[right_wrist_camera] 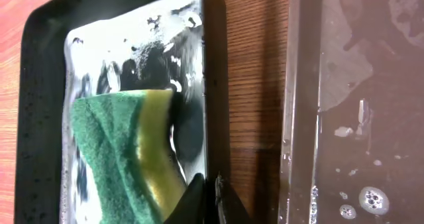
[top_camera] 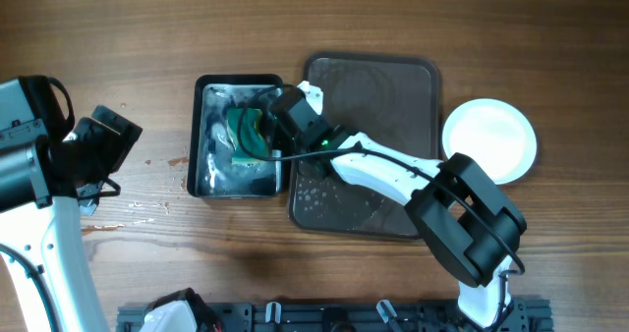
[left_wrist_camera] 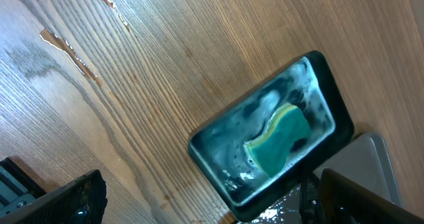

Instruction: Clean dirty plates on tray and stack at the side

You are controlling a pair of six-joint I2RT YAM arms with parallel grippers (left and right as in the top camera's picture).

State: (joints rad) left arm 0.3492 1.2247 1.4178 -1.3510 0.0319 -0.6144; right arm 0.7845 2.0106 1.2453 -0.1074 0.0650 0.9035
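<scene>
On the counter (top_camera: 147,263), seen from overhead, the plates (top_camera: 489,140) are sitting stacked at 3 o'clock of the tray (top_camera: 393,86), apparently clean and set clear of its suds. The right arm (top_camera: 383,170) is reaching over to the tub (top_camera: 241,79) at 9 o'clock, probably to park the sponge (top_camera: 246,136).

From the left wrist, the left fingers (left_wrist_camera: 73,197) are hanging spread and empty, away from the work.

From the right wrist, the right fingers (right_wrist_camera: 199,201) are showing tips drawn together beside the sponge, with nothing visible between them.

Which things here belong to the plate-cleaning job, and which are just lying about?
Job: tray, white plates beside it, green sponge, black tub.
Lying about: grey rack at the table's near edge, wet marks on the wood.
</scene>
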